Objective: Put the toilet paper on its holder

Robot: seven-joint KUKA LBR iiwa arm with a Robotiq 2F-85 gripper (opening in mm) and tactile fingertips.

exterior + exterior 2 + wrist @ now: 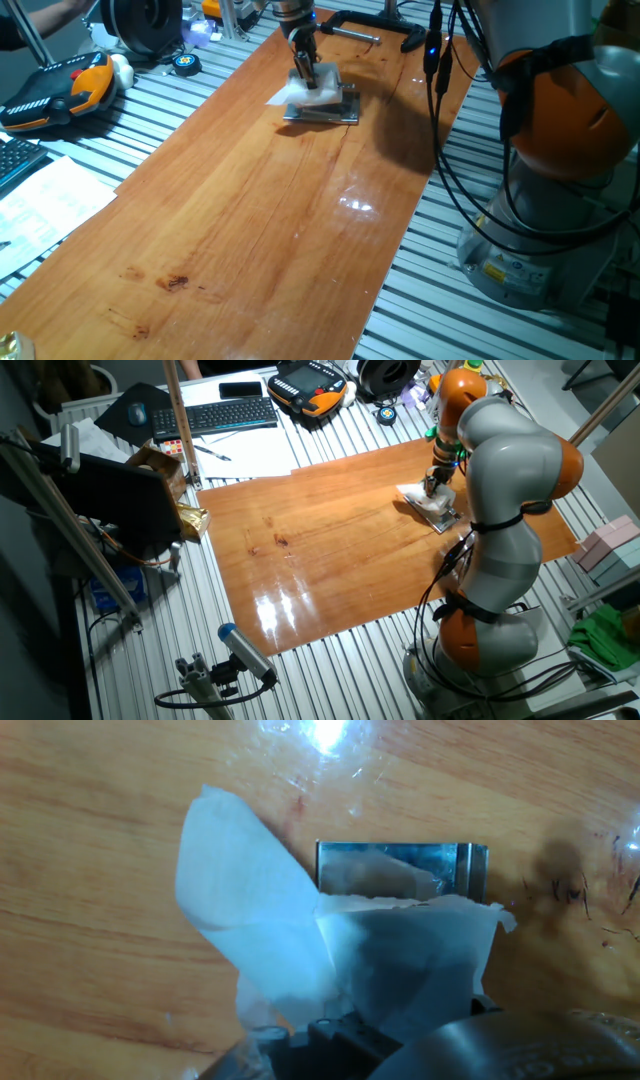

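The toilet paper (312, 91) is a small white roll with a loose sheet trailing to the left, sitting over the holder (326, 110), a flat shiny grey metal bracket on the wooden board. My gripper (304, 68) reaches down from above with its fingers about half open, closed on the roll. In the other fixed view the gripper (436, 484) is on the toilet paper (418, 495) above the holder (443, 515). In the hand view the toilet paper (400, 960) fills the middle, and its sheet hides the fingertips and part of the holder (400, 870).
A long black clamp (372, 24) lies behind the holder. An orange and black pendant (60, 85), a keyboard (215, 415) and printed paper sheets (50, 195) lie left of the board. The arm's base (545, 220) and its cables stand at the right.
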